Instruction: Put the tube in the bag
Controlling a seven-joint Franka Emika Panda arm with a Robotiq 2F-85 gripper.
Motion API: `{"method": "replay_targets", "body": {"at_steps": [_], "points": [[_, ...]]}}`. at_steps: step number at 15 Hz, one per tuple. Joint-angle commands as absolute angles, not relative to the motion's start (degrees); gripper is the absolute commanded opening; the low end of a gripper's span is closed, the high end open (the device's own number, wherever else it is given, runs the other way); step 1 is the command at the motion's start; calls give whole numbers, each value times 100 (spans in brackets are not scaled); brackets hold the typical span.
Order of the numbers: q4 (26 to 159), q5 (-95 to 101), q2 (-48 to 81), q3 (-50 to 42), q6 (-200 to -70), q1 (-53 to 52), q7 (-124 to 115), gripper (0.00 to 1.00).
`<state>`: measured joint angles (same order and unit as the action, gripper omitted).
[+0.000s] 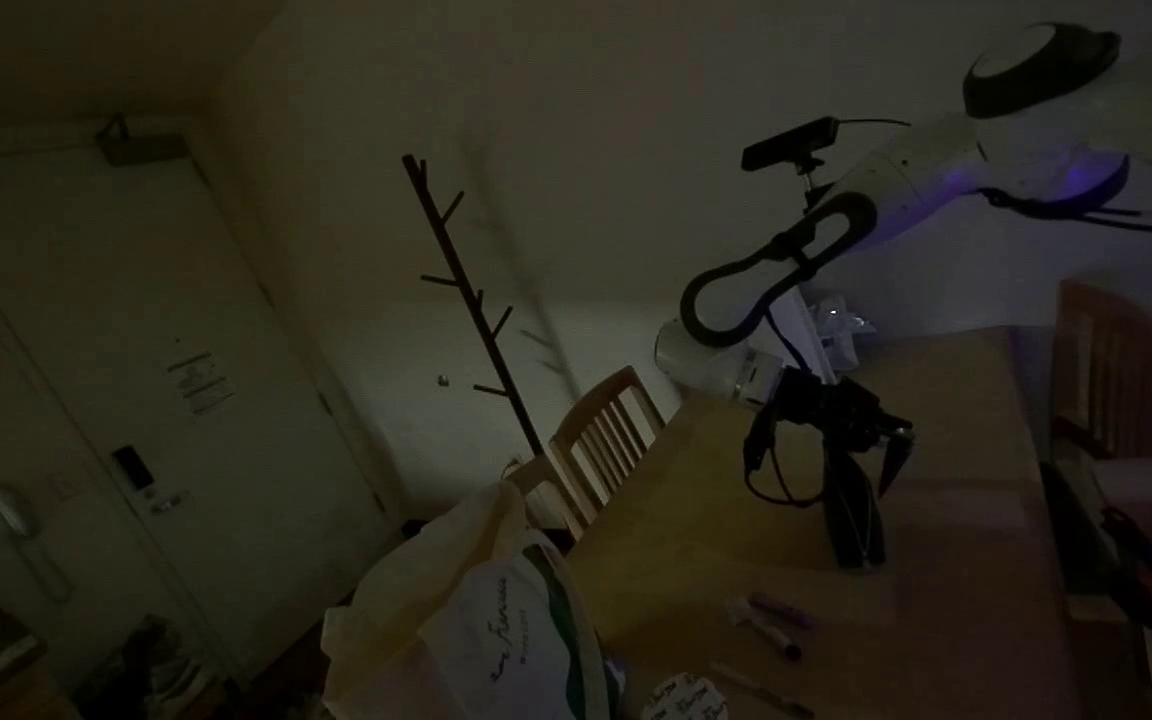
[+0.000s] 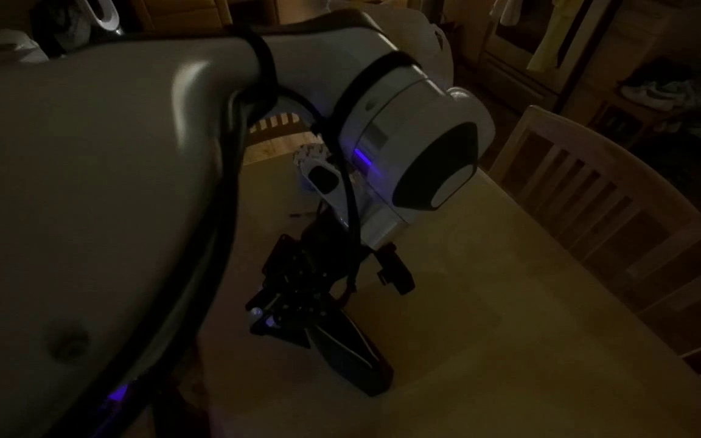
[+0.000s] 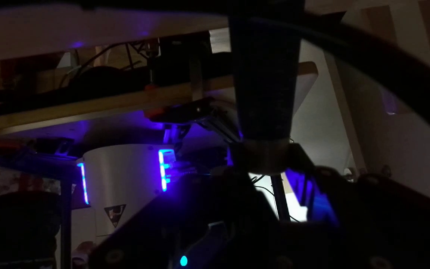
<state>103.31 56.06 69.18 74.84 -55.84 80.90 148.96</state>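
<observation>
The end effector (image 3: 268, 158) is pinching one end of the dark squeeze tube (image 1: 855, 520), holding it over the desk (image 1: 966, 570), well apart from the printed shopping bag (image 1: 511, 650). Good placement is likely requiring centring above the bag before releasing.

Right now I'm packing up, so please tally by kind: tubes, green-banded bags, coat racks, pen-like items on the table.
Long dark tube: 1
White printed bag with green band: 1
Dark branched coat rack: 1
Slim pen-like items on wooden table: 3
Total: 6
</observation>
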Motion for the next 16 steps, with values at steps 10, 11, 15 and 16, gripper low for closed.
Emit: {"method": "replay_targets", "body": {"at_steps": [10,11,15,16], "points": [[10224,4321,5653,7617,-5115,8157,15145,8],[10137,4619,6087,7983,-4791,8242,14931,8],[10054,5353,6639,8462,-4587,8198,14887,8],[10041,5538,6819,8552,-4584,8192,14887,8]]}}
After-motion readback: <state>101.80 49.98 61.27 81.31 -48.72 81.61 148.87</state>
